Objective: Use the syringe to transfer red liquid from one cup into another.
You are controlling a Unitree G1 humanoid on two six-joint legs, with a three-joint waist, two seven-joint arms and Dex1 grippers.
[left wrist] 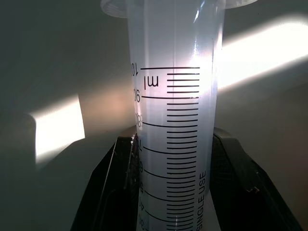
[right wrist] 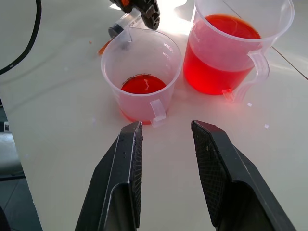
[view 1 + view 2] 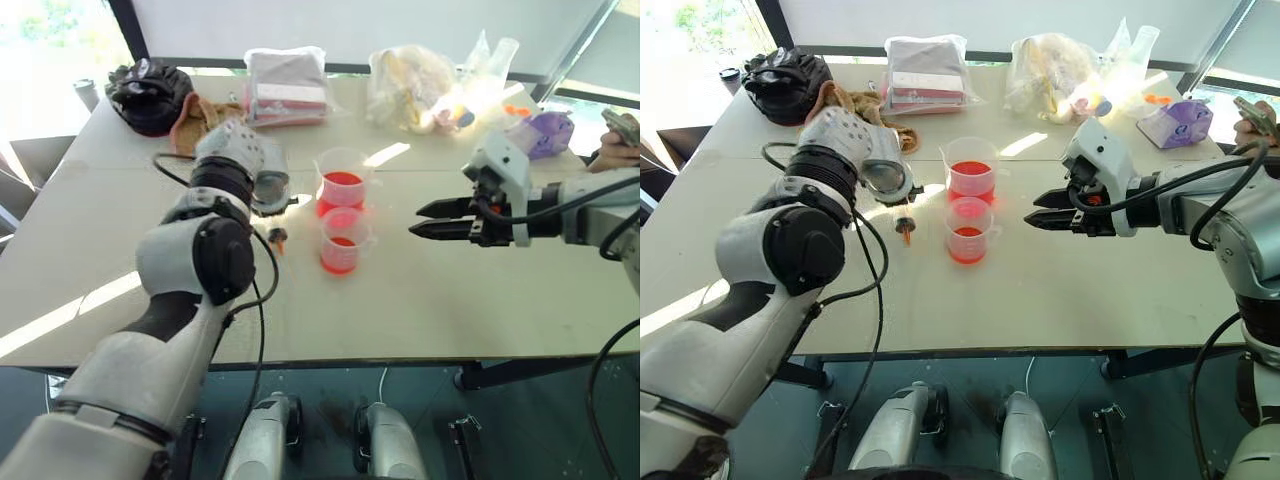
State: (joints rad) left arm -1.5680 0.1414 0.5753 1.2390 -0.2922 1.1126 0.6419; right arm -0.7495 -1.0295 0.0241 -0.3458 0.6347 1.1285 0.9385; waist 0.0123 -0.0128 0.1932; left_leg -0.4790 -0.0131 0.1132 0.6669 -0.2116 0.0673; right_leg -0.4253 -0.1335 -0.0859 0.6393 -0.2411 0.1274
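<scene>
The syringe (image 1: 173,96) is a clear barrel with printed marks, and my left gripper (image 1: 173,144) is shut on it, one black finger (image 1: 118,187) on each side. From the head views the left gripper (image 3: 895,195) holds it just left of the cups, with the orange tip (image 3: 906,232) pointing down at the table. Two clear cups stand mid-table. The far cup (image 3: 343,188) holds much red liquid (image 2: 216,62). The near cup (image 3: 342,245) holds a shallow layer (image 2: 143,84). My right gripper (image 3: 428,220) hovers open to the right of the cups, with nothing between its fingers (image 2: 130,159).
Along the table's far edge lie a black bag (image 3: 150,95), a brown cloth (image 3: 203,118), a wrapped package (image 3: 287,85), clear plastic bags (image 3: 420,85) and a purple box (image 3: 548,130). A person's hand (image 3: 1252,120) shows at the far right. The table's front edge (image 3: 400,360) is near.
</scene>
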